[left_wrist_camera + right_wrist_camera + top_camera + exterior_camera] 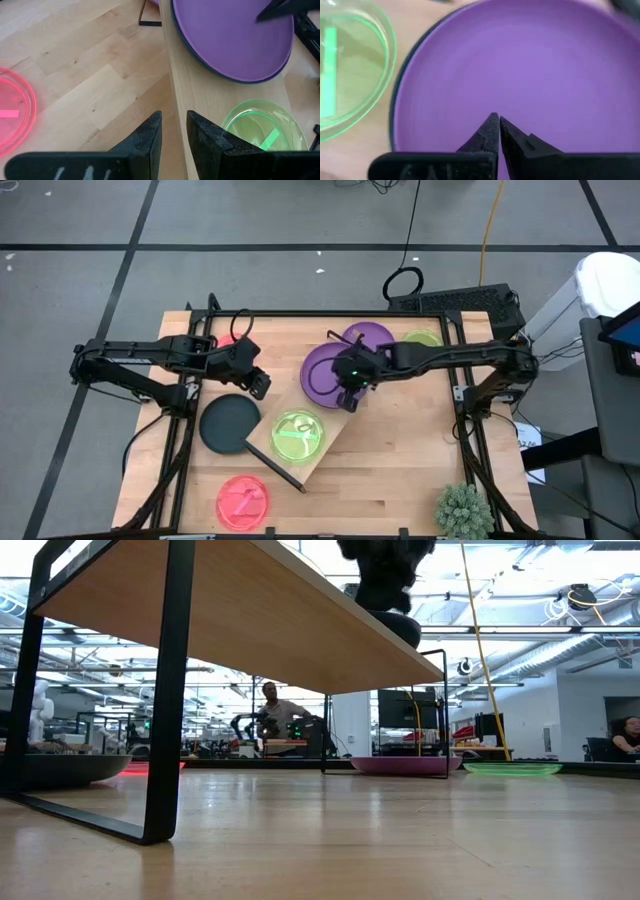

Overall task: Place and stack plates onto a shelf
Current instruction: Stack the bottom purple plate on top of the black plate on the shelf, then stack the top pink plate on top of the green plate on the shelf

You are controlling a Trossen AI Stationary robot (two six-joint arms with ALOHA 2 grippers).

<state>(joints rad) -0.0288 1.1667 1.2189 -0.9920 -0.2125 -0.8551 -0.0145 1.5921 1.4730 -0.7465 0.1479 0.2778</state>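
The shelf (330, 420) lies slantwise across the table's middle. On its board rest a purple plate (322, 372), with a dark rim (200, 60) showing under it, and a lime-green plate (297, 435). My right gripper (496, 122) hangs shut over the purple plate's inside, pointing slanting down. My left gripper (174, 131) stands at the shelf's left side, above the board's long edge (175, 95). It is open by a narrow gap with nothing in it. A dark plate (228, 423) and a pink plate (243, 500) lie flat on the table. My right gripper's shut fingertips (490, 125) are over the purple plate's inner face (520, 75), coming from above and slanting down. I cannot tell whether they touch the plate.
A second purple plate (368, 335) and a lime-green one (422, 338) lie on the table at the far side. A spiky green plant (463, 510) stands at the near right corner. The shelf's black frame leg (165, 690) stands close to the low camera.
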